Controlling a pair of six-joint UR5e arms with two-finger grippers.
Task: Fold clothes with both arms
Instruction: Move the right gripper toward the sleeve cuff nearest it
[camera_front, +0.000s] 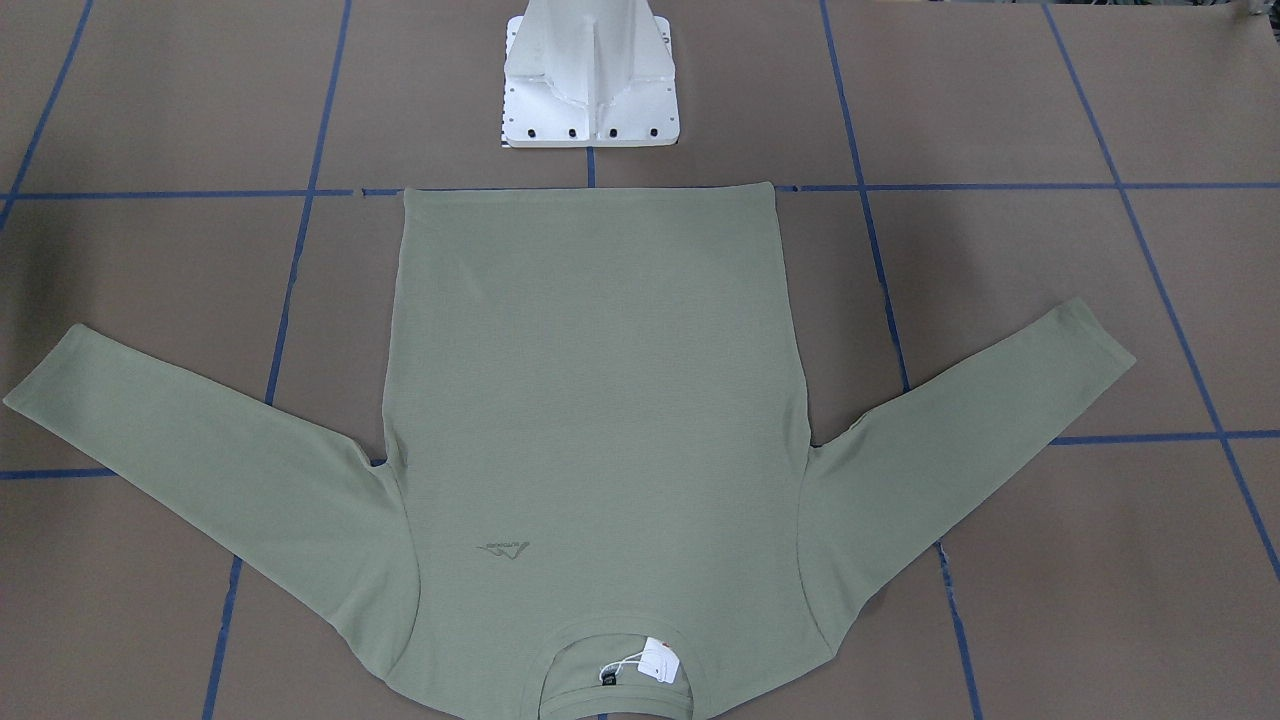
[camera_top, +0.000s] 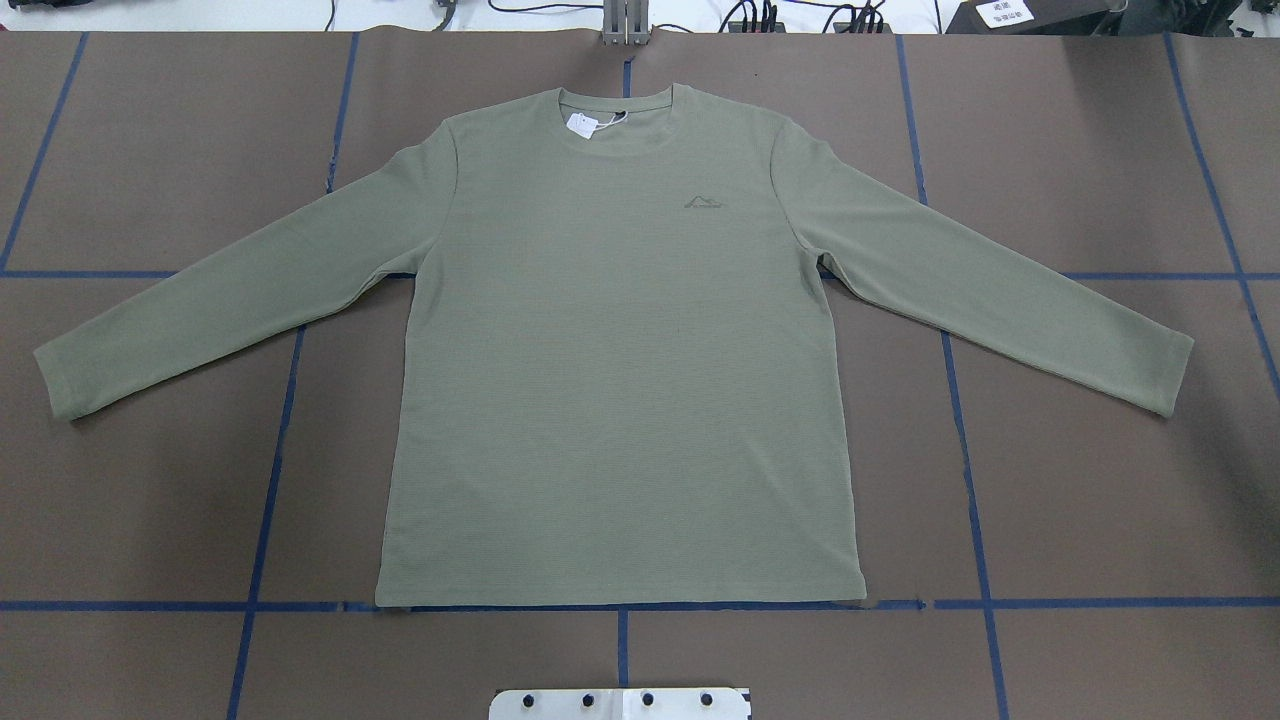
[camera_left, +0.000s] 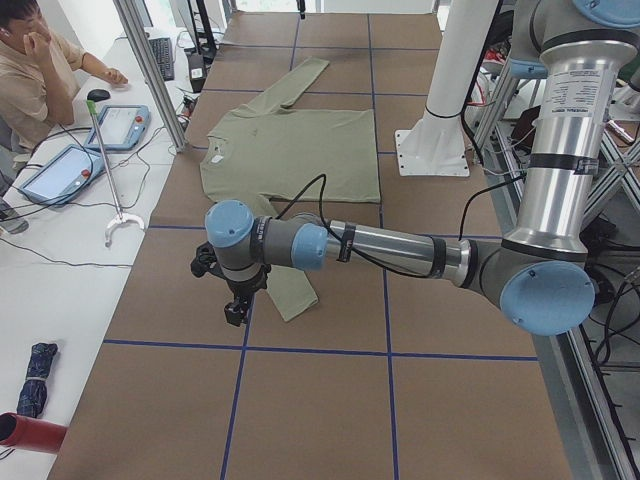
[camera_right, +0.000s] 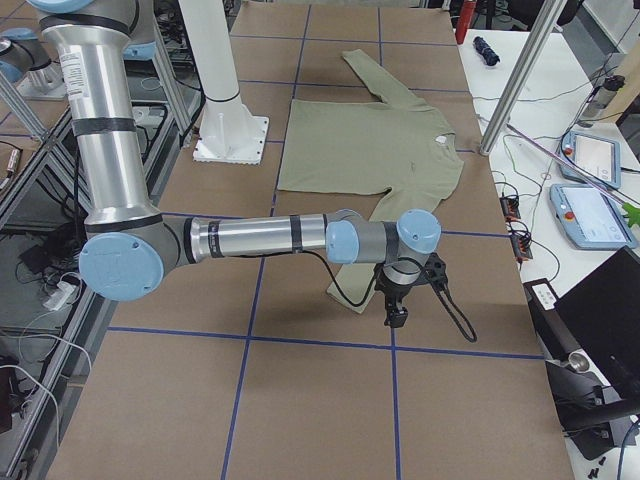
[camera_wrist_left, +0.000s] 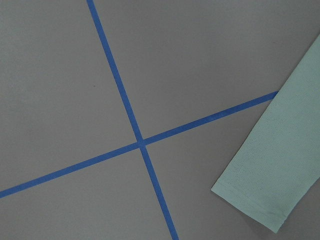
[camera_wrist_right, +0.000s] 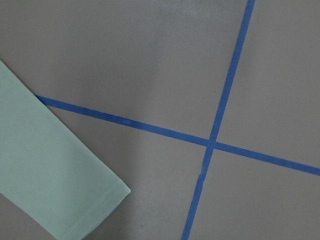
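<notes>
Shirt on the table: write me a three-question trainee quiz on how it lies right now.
1. True or false: the shirt lies flat, front up, with both sleeves spread out to the sides.
2. Pick one: the white tag sits at A) a cuff, B) the collar, C) the chest logo.
3. Short answer: which edge of the shirt lies nearest the base?

Key: 1 true; 2 B; 3 the hem.
</notes>
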